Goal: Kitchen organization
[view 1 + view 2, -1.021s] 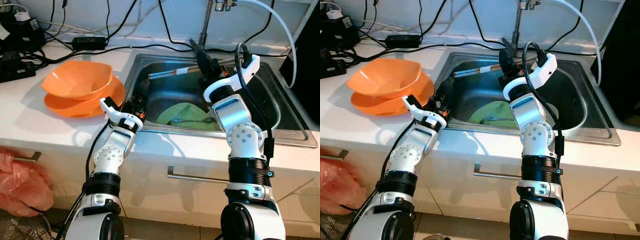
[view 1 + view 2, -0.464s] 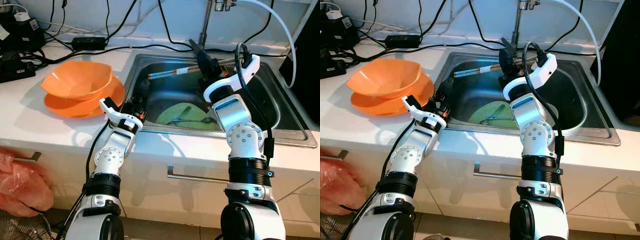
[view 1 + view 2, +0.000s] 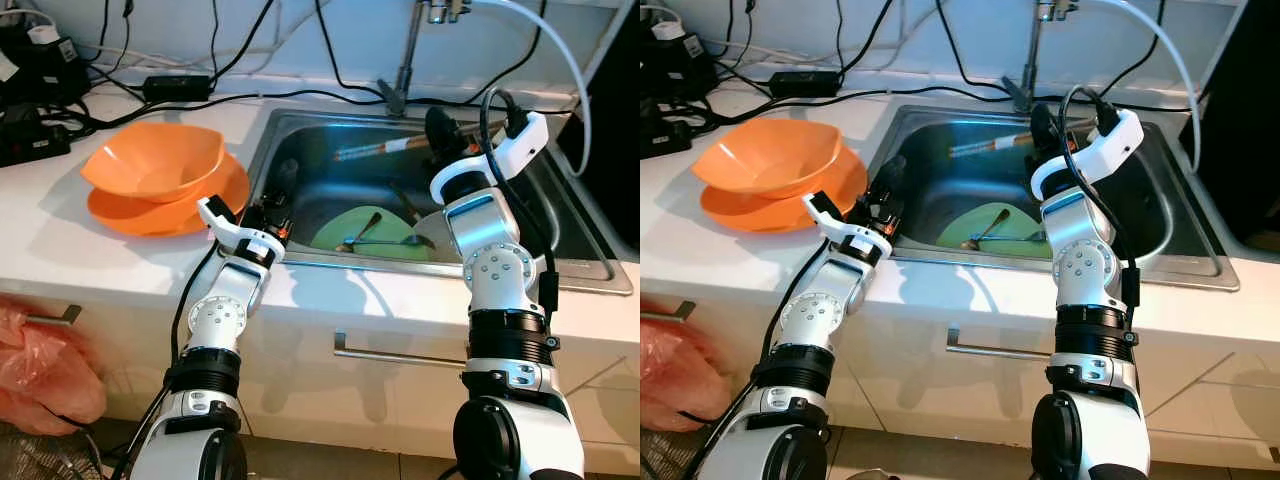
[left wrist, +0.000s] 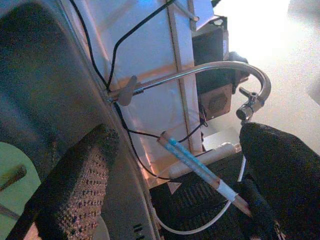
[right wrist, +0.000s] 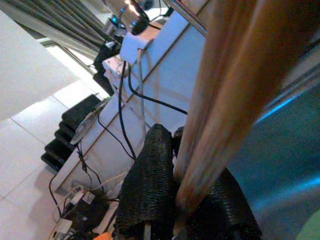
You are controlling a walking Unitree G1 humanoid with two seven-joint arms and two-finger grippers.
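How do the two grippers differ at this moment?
The right gripper is shut on the chopsticks, lifting them over the sink; the left gripper is open and holds nothing. The right gripper sits toward the sink's back; the left gripper hangs over its near left rim. Both have black fingers.

My head cameras look down on a white countertop [image 3: 60, 235] with a steel sink [image 3: 590, 262] sunk into it at about 2 o'clock from its middle. At 10 o'clock two orange bowls [image 3: 160, 175] sit stacked on the counter, just beside the sink's rim. Black cables [image 3: 230, 92] trail along the back edge at 12 o'clock, with a black power adapter [image 3: 178, 85] among them. At the far 10 o'clock corner sit dark boxes [image 3: 35, 70], perhaps chargers. The faucet [image 3: 405, 60] rises behind the sink.
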